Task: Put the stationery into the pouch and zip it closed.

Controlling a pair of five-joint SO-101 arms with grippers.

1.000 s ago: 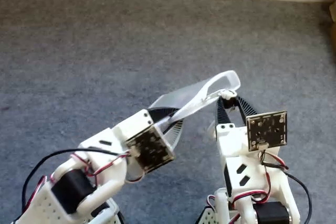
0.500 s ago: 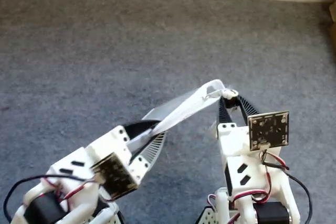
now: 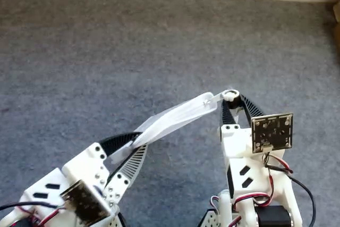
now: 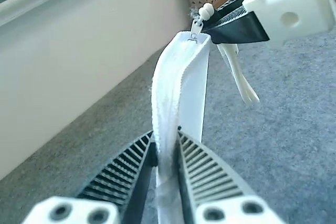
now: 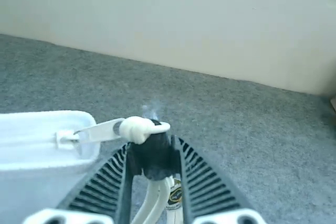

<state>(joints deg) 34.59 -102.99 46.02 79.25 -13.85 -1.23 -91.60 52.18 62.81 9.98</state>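
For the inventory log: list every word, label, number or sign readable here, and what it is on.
Nothing here reads as text.
Printed mark on the white strap between the fingers of the right gripper: too blurred to read.
On the pouch and zipper pull: no print visible.

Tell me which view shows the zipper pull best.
Right wrist view: the pull is close and side-on, running from the pouch to the right gripper. The left wrist view shows it small and far off; the high view, a thin sliver.
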